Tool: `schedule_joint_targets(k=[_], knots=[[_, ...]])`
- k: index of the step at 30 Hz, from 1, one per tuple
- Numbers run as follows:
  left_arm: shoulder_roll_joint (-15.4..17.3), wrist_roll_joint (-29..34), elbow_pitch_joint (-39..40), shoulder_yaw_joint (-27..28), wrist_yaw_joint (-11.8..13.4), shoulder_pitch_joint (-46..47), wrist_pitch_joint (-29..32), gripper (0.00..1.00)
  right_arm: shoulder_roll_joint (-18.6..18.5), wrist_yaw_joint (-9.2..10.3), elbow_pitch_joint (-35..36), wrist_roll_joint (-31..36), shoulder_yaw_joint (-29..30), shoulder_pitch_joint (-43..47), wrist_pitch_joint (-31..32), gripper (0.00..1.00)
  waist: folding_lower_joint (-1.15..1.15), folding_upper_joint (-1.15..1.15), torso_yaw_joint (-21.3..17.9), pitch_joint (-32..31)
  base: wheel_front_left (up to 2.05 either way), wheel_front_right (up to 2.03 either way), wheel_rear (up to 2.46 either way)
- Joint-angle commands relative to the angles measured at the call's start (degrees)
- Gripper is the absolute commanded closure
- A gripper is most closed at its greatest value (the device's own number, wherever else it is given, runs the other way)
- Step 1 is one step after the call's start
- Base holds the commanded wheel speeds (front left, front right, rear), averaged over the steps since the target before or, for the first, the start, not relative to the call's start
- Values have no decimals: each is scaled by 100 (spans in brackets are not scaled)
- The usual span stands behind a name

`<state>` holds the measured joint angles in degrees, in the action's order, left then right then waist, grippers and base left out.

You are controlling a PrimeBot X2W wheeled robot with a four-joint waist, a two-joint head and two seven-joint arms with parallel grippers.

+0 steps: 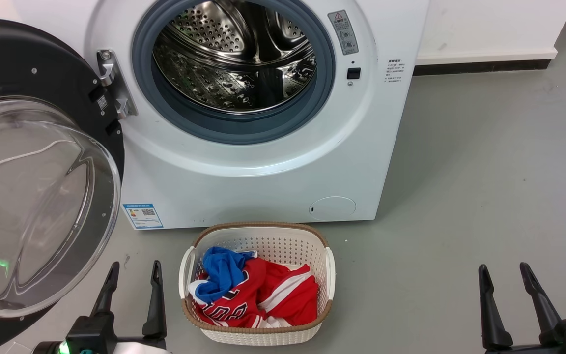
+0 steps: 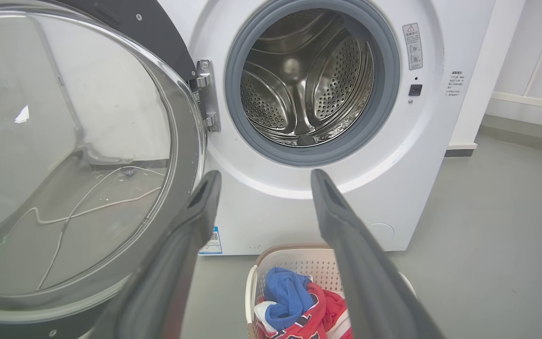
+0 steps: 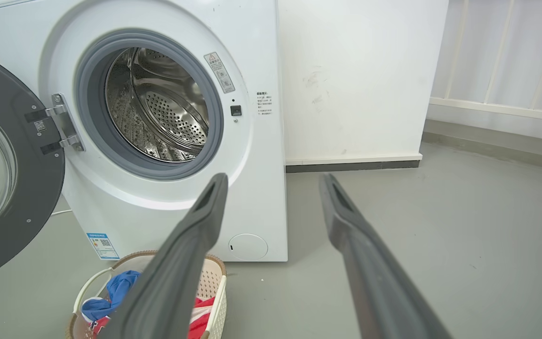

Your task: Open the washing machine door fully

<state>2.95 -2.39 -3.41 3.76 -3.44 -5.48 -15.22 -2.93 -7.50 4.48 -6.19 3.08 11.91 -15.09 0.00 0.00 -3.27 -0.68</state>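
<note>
The washing machine door (image 1: 27, 78) stands swung wide to the left of the white machine (image 1: 263, 182), its clear glass bowl (image 1: 32, 206) bulging toward me and its metal hinge (image 1: 113, 83) at the drum's left edge. The door (image 2: 73, 155) also fills the left of the left wrist view, and its black rim (image 3: 21, 188) shows at the left of the right wrist view. My left gripper (image 1: 134, 268) is open at the lower left, just right of the door, holding nothing. My right gripper (image 1: 505, 268) is open over bare floor at the lower right.
The steel drum (image 1: 236, 54) lies open inside its grey rubber ring (image 1: 234, 128). A white woven basket (image 1: 258, 236) with red and blue clothes (image 1: 258, 295) sits on the grey floor before the machine, between my grippers. A white wall with a dark skirting (image 1: 484, 64) runs at the right.
</note>
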Motion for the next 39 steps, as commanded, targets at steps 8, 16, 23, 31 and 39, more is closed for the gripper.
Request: schedule_joint_targets(k=[8,16,23,31,39], knots=[[-9,-44,-127,0,44,41,13,0,10,2,-48,-30,6,19,-10,0,0,0,12,31,0,0,0],[-9,-476,-431,95,17,97,176,100,-21,0,-257,-483,-41,-35,72,100,0,0,22,35,0,0,0],[-8,-1330,-468,90,-25,187,358,100,-85,0,-429,-1358,-75,-236,224,100,0,0,39,38,0,0,0],[-8,-2208,-505,85,-69,280,538,100,-133,0,-592,-2247,-104,-426,384,100,0,0,59,41,0,0,0],[-7,-3000,-561,104,-112,383,722,100,-168,0,-731,-3046,-118,-593,538,100,0,0,79,45,0,0,0]])
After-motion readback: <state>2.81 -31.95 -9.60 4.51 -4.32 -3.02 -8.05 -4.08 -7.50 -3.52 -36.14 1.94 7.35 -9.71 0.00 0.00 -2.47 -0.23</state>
